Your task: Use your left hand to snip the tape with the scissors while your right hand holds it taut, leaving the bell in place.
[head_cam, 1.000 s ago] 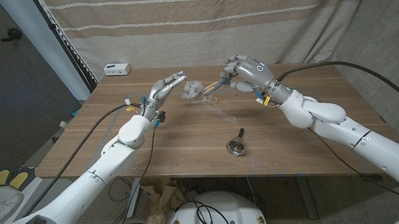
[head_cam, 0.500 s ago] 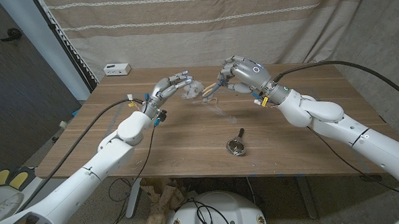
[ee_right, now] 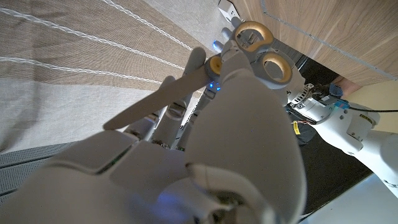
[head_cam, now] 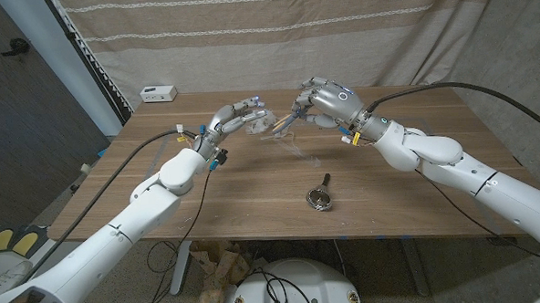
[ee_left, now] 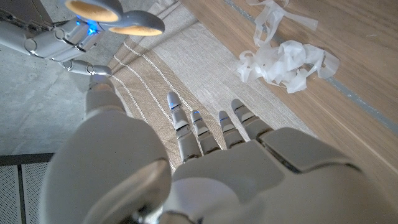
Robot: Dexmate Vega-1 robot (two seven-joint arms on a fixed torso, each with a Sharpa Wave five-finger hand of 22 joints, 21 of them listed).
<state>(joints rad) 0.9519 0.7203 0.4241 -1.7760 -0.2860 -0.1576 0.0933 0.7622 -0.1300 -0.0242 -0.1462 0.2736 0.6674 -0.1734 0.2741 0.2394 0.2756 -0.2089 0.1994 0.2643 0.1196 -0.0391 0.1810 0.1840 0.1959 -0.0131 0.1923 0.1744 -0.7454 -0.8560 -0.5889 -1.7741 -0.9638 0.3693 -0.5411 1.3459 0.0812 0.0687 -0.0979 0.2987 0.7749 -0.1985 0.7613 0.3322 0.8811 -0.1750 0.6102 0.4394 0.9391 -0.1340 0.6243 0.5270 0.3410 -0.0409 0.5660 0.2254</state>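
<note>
Looking down from the head view, we see both arms raised over the far half of the wooden counter (head_cam: 254, 202). Our right hand (head_cam: 323, 102) grips the scissors (head_cam: 285, 121), not the left as the task words it. In the right wrist view the tan finger loops (ee_right: 261, 53) stick out past the thumb tip and the pale blades (ee_right: 158, 99) run back across the fingers toward the palm; the blades look nearly together, though we cannot be sure from this angle.

Our left hand (head_cam: 236, 116) hovers close to the right one, with a small gap between them. It holds nothing: in the left wrist view the fingers (ee_left: 211, 127) reach out straight and slightly apart, with only the striped curtain (ee_left: 186, 74) beyond them. The scissor loops (ee_left: 115, 15) and the right hand's fingers also show in that view's corner.

The tape (head_cam: 261, 123) is a crumpled whitish wad on the counter between the two hands, just beside the left fingertips, with thin clear strands (head_cam: 297, 150) trailing across the wood toward the counter's middle. In the left wrist view the wad (ee_left: 286, 59) lies loose on the wood, touching neither hand.

The bell (head_cam: 321, 198) rests on the counter nearer the front edge, well apart from both hands. A small white box (head_cam: 159, 92) sits at the far left corner.
</note>
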